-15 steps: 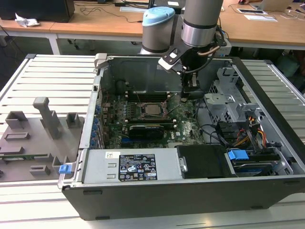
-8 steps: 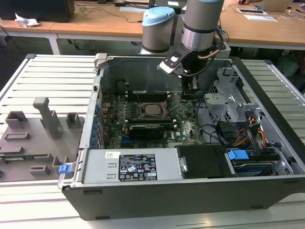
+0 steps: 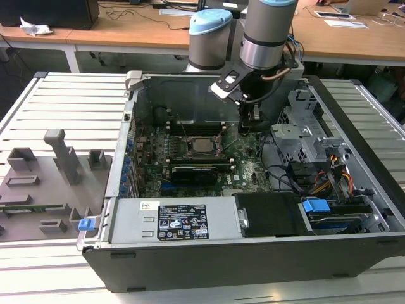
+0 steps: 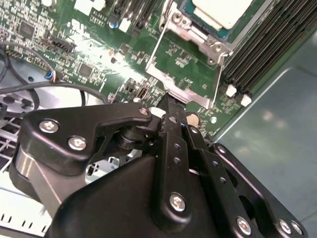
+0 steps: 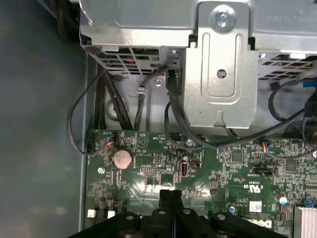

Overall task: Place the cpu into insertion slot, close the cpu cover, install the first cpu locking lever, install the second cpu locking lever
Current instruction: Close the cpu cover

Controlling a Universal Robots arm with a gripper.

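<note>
The cpu (image 3: 202,145) lies with its silver top up in the insertion slot (image 3: 186,147) on the green board; the second wrist view shows its corner (image 4: 223,10) inside the socket rim (image 4: 194,26). The cpu cover (image 4: 178,90) is swung open away from the socket, and the green board shows through its square window. My gripper (image 3: 249,126) hangs over the board at the exterior view's right of the socket. Its black fingers are pressed together with nothing between them, and the tips (image 4: 171,102) sit just at the cover's free edge. In the first wrist view the gripper (image 5: 171,193) points at the board near a coin battery (image 5: 122,158).
A long black expansion card (image 3: 196,171) lies in front of the socket, and black memory slots (image 4: 267,44) run beside it. A metal drive cage (image 5: 218,64) with cables (image 5: 99,114) stands close to the gripper. A grey fixture tray (image 3: 50,177) lies outside the case.
</note>
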